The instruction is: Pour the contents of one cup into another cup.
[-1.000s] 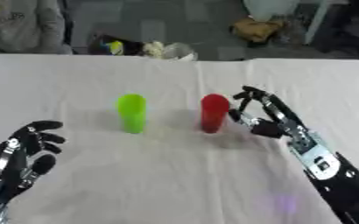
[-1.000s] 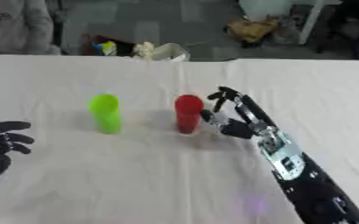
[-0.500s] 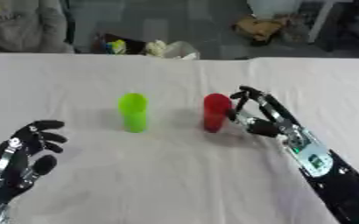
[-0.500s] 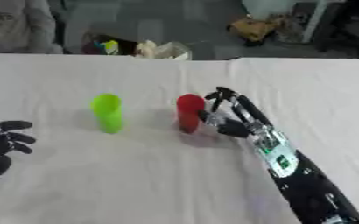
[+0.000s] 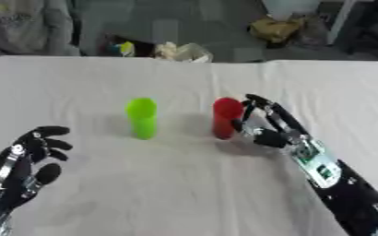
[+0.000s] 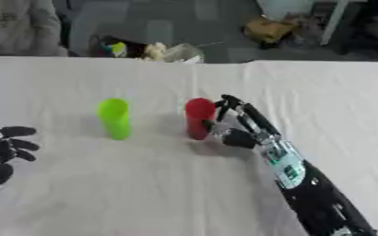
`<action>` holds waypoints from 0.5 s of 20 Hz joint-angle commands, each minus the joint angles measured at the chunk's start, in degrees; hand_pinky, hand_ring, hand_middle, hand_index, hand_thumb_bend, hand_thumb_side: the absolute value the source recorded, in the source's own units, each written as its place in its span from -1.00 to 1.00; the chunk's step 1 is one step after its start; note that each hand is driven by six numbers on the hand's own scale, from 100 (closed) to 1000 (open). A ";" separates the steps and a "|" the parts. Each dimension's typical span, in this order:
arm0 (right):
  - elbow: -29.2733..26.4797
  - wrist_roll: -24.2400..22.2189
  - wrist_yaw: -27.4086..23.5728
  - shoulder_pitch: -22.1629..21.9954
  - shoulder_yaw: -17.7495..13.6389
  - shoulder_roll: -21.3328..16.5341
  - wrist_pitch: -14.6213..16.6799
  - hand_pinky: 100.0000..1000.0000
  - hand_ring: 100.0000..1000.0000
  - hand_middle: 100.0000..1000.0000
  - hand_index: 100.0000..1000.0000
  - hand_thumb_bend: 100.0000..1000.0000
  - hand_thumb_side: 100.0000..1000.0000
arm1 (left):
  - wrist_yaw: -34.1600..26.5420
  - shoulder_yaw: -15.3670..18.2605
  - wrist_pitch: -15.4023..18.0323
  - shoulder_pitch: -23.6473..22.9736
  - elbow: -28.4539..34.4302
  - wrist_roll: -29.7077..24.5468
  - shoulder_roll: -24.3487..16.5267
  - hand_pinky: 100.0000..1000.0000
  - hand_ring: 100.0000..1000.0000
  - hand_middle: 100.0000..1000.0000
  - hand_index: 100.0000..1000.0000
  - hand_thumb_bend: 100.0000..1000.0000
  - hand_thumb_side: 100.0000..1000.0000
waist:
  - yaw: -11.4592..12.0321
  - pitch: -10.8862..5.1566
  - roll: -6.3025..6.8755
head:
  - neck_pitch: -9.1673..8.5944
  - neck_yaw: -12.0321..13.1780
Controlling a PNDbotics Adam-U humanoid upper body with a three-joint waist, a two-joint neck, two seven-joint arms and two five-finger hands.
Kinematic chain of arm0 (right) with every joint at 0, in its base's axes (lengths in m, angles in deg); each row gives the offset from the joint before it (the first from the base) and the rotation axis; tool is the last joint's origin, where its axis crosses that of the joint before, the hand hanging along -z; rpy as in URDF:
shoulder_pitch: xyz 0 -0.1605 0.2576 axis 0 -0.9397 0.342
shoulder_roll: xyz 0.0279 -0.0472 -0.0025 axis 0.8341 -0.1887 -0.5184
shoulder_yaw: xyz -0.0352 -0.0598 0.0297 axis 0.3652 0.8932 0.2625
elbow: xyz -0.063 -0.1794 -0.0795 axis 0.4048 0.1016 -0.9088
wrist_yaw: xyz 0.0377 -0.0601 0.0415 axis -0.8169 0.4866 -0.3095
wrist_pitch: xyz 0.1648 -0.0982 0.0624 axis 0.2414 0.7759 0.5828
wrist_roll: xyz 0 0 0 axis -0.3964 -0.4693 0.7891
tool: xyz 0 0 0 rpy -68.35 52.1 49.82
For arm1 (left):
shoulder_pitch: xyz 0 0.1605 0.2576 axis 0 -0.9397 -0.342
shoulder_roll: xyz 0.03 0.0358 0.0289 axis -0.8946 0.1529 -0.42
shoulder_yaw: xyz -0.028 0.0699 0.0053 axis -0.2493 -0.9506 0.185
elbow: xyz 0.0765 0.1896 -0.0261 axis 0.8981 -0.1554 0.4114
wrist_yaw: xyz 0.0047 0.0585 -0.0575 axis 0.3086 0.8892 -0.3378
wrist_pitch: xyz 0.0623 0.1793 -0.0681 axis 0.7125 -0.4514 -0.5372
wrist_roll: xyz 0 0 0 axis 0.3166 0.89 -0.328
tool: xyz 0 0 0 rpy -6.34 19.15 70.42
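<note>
A red cup (image 5: 226, 117) stands upright near the middle of the white table (image 5: 184, 184). A green cup (image 5: 141, 117) stands upright to its left, a short gap between them. My right hand (image 5: 266, 126) reaches in from the lower right and sits right beside the red cup, fingers spread and slightly bent along its right side, the thumb low near its base. The fingers are not closed round the cup. My left hand (image 5: 27, 161) rests at the lower left, fingers relaxed, holding nothing.
Beyond the table's far edge lie a bag and small items on the floor (image 5: 176, 50). A seated person (image 5: 23, 23) shows at the far left corner, away from the cups.
My right hand has crept a little closer to the red cup. The cups and my left hand have stayed put.
</note>
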 commanded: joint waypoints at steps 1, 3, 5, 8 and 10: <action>0.01 0.26 1.18 1.33 0.02 -0.29 0.51 0.89 1.00 -0.09 0.56 -0.30 0.48 | -0.36 -0.08 0.17 0.80 1.02 -0.19 -0.27 0.05 0.20 0.41 0.48 0.92 0.42 | 0.17 -0.69 0.20 | -0.52 -0.16; 0.24 0.44 1.68 1.42 0.07 -0.11 0.65 0.89 1.00 -0.09 0.57 -0.30 0.48 | -0.35 -0.10 0.18 0.81 1.02 -0.20 -0.27 0.05 0.20 0.41 0.48 0.92 0.42 | 0.27 -0.67 0.25 | -0.49 -0.21; 0.43 0.63 2.15 1.52 0.10 0.03 0.77 0.89 1.00 -0.09 0.57 -0.30 0.48 | -0.34 -0.10 0.20 0.81 1.03 -0.18 -0.28 0.05 0.20 0.41 0.48 0.92 0.42 | 0.34 -0.65 0.29 | -0.50 -0.26; 0.57 1.06 3.20 1.69 0.16 0.18 0.81 0.89 1.00 -0.09 0.58 -0.24 0.49 | -0.33 -0.14 0.20 0.85 1.00 -0.22 -0.26 0.05 0.20 0.41 0.48 0.92 0.42 | 0.39 -0.62 0.30 | -0.52 -0.19; 0.59 1.58 4.43 1.82 0.21 0.33 0.67 0.88 1.00 -0.09 0.58 -0.20 0.46 | -0.30 -0.17 0.19 0.87 0.96 -0.25 -0.23 0.05 0.20 0.41 0.48 0.92 0.42 | 0.41 -0.60 0.31 | -0.54 -0.16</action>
